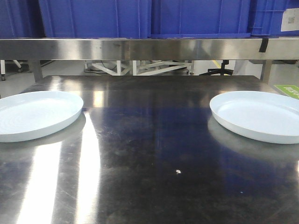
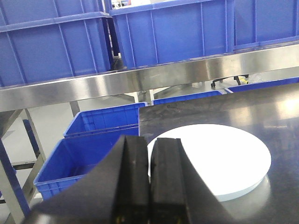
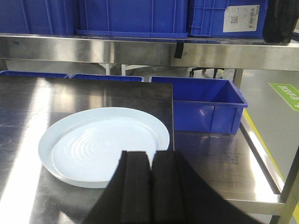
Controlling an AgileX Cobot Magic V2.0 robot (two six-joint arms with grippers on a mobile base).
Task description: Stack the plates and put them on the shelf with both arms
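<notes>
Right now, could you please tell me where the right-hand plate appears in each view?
Front view: right-hand plate at far right, on the dark tabletop.
Left wrist: not in it.
Right wrist: the plate sits centre-left, near the tabletop's right edge.
Shared landmark: the shelf rail under the blue crates.

My gripper [image 3: 150,158], jaws pressed together, hides the plate's [image 3: 103,144] near rim; plate lies on the table [image 3: 42,93]; crates [image 3: 131,16] top the shelf [image 3: 117,49].

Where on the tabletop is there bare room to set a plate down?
Bare steel fills the tabletop between the left plate and the right plate, and along the near edge. Crowded: the shelf above, packed with blue crates.
</notes>
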